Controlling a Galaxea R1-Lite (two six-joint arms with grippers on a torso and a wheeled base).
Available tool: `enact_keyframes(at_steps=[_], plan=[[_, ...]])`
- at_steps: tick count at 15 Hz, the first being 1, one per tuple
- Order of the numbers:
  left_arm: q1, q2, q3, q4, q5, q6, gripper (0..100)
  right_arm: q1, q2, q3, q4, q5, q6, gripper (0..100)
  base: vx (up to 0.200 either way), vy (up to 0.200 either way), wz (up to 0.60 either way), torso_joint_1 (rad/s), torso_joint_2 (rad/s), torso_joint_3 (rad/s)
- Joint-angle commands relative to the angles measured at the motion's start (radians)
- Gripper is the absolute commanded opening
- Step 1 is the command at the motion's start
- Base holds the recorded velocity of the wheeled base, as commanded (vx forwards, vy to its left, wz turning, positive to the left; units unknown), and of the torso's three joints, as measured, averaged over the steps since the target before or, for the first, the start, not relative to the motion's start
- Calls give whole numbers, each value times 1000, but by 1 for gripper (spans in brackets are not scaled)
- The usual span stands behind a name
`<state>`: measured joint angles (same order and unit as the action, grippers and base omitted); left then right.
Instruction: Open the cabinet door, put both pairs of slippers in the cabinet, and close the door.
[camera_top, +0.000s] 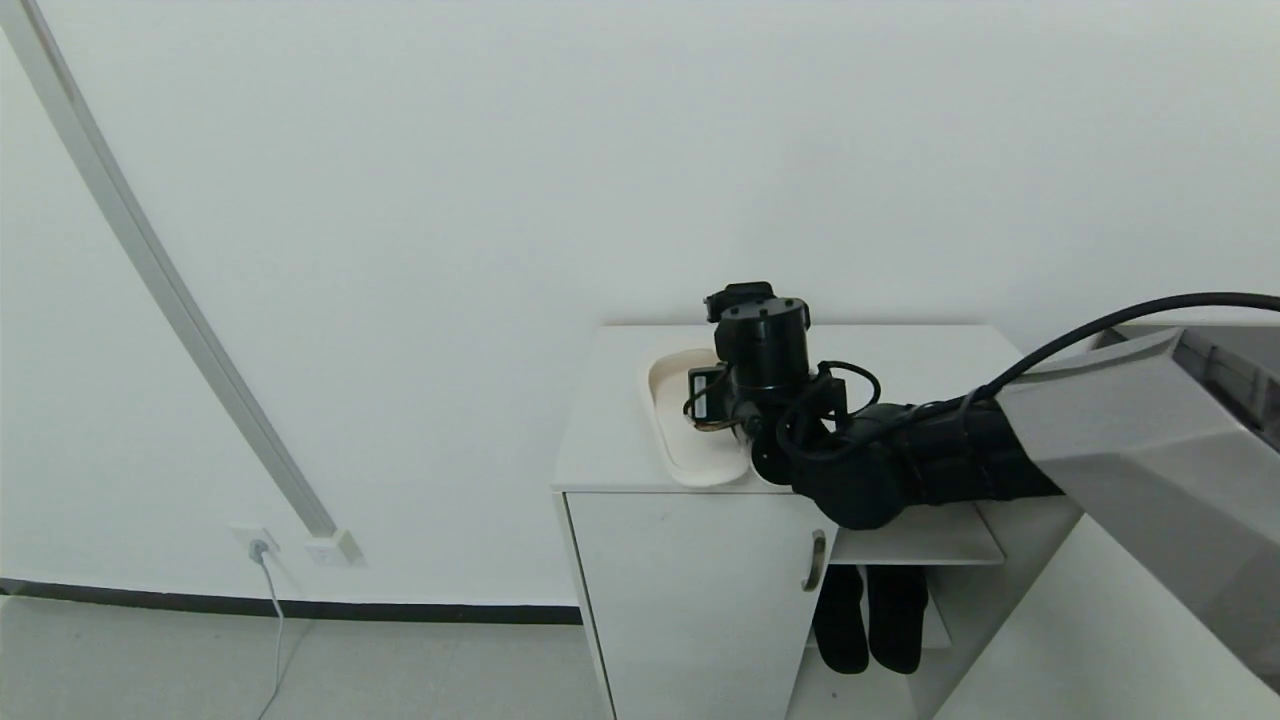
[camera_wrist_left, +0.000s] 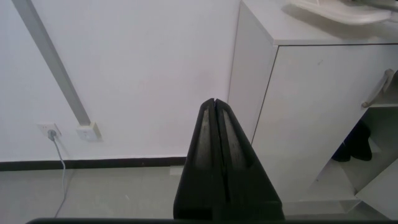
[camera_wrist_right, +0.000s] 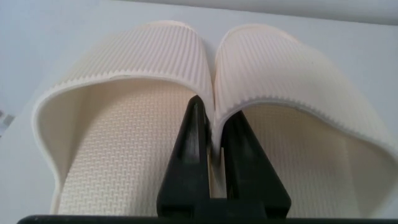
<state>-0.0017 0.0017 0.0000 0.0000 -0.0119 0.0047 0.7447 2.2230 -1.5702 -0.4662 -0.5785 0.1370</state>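
Observation:
A pair of white slippers (camera_top: 690, 440) lies on top of the white cabinet (camera_top: 620, 440). My right gripper (camera_wrist_right: 212, 115) has one finger inside each slipper and is shut on their touching inner walls (camera_wrist_right: 211, 81). In the head view the right gripper (camera_top: 705, 400) sits over the slippers near the cabinet's front edge. The cabinet's right door (camera_top: 1060, 650) stands open; its left door (camera_top: 690, 590) is shut. A pair of black slippers (camera_top: 870, 620) stands inside on the lower level. My left gripper (camera_wrist_left: 214, 102) is shut and empty, low and to the left of the cabinet (camera_wrist_left: 311, 112).
A wall stands close behind the cabinet, with a slanted grey conduit (camera_top: 160, 270) and sockets with a plugged cable (camera_top: 262, 548) near the floor at left. A metal handle (camera_top: 817, 560) is on the shut door. A shelf (camera_top: 920, 545) sits above the black slippers.

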Motion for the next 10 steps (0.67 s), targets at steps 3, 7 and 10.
enact_keyframes(at_steps=[3, 7, 10], plan=[[0, 0, 0, 0, 0, 0, 0, 19, -236, 335, -137, 85, -5, 0, 0, 0, 0, 0, 0, 0], [0, 1, 0, 0, 0, 0, 0, 19, -417, 558, -163, 172, -4, 0, 0, 0, 0, 0, 0, 0], [0, 1, 0, 0, 0, 0, 0, 21, -513, 657, -157, 247, -5, 0, 0, 0, 0, 0, 0, 0]])
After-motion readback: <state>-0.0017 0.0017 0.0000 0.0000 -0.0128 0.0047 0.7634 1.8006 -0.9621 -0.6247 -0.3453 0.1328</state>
